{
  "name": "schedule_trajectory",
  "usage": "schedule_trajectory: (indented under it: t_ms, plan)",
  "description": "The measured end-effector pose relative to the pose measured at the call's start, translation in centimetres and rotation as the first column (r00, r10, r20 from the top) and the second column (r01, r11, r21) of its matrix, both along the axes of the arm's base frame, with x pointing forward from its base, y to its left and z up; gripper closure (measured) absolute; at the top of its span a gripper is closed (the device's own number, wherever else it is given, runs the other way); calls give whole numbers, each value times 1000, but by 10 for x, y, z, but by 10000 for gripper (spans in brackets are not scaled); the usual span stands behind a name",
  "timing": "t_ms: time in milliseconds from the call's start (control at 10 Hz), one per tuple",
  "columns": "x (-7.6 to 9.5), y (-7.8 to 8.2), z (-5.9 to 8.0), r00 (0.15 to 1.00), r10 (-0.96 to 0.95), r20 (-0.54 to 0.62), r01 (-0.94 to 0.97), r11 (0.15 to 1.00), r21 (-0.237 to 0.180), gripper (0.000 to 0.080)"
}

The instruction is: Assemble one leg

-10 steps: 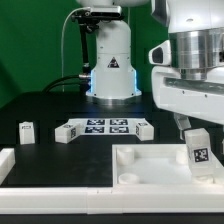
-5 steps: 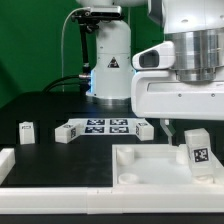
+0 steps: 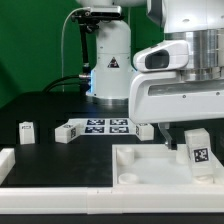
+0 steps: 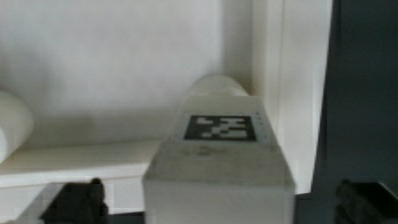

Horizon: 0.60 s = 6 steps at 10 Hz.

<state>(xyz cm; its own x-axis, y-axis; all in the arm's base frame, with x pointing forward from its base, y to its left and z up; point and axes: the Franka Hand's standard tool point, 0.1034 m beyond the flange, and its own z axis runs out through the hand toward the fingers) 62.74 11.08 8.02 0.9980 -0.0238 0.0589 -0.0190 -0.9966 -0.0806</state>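
Behind everything we see a green backdrop, with the arm's white base [image 3: 110, 60] standing at the far edge of the dark worktop [image 3: 50, 108]. At the exterior view's left, a white rail [image 3: 60, 192] lies along the near edge and turns up at the near corner. Beyond it, a first loose block [image 3: 27, 131] stands alone, well apart from the other parts. Further along, a second loose block [image 3: 66, 134] sits just beside one end of the marker board [image 3: 100, 127], which lies flat about midway across the worktop. A third loose block [image 3: 145, 130] sits at the board's other end.

Toward the near edge on the exterior view's right lies the large white top [image 3: 145, 165], a round socket [image 3: 127, 178] showing at its near corner. The leg [image 3: 196, 147] stands upright on this top, far over on the exterior view's right, with its tag facing the exterior camera. In the wrist view the leg [image 4: 222, 165] rises just beside the top's raised wall. We cannot tell whether it is seated in a socket.

The arm's bulky white wrist [image 3: 185, 92] hangs directly over the leg. In the wrist view the dark fingers [image 4: 80, 200] stand spread on either side of the leg, with a gap showing on each side and neither one touching it.
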Motion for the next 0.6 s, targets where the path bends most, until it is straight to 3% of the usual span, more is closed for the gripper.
schedule_trajectory:
  t_ms: [200,300,400,500,600]
  plan:
    - [0,0,-1,1000,-2,-1,2,1000,0,150]
    - [0,0,-1,1000,-2,-1,2,1000,0,263]
    - [0,0,-1,1000,-2,-2,2,1000,0,263]
    - [0,0,-1,1000,-16,-3,16,1000,1,448]
    - [0,0,-1,999,-49,-6,49,999,3,508]
